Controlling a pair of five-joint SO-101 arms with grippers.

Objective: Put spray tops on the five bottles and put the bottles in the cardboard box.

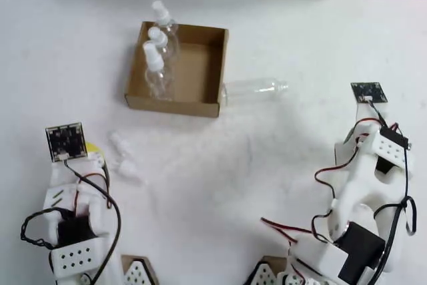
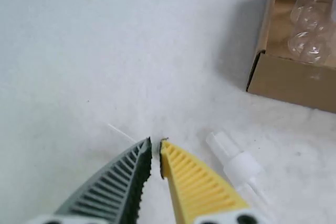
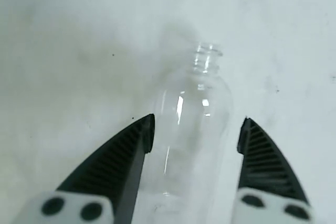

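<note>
White table [image 1: 267, 185] carries the cardboard box [image 1: 170, 105] toward its far edge. Three bottles with spray tops on [image 1: 159, 75] sit inside, along the wall nearer the table's left edge. An uncapped bottle [image 1: 257, 88] lies on its side just beside the opposite wall. A loose spray top [image 2: 236, 163] lies near the left gripper [image 2: 156, 148], whose fingers are nearly together and empty. The right gripper [image 3: 197, 124] has its fingers spread wide, holding nothing.

White left arm [image 1: 75, 255], grey-and-yellow gripper [image 2: 156, 143]
</note>
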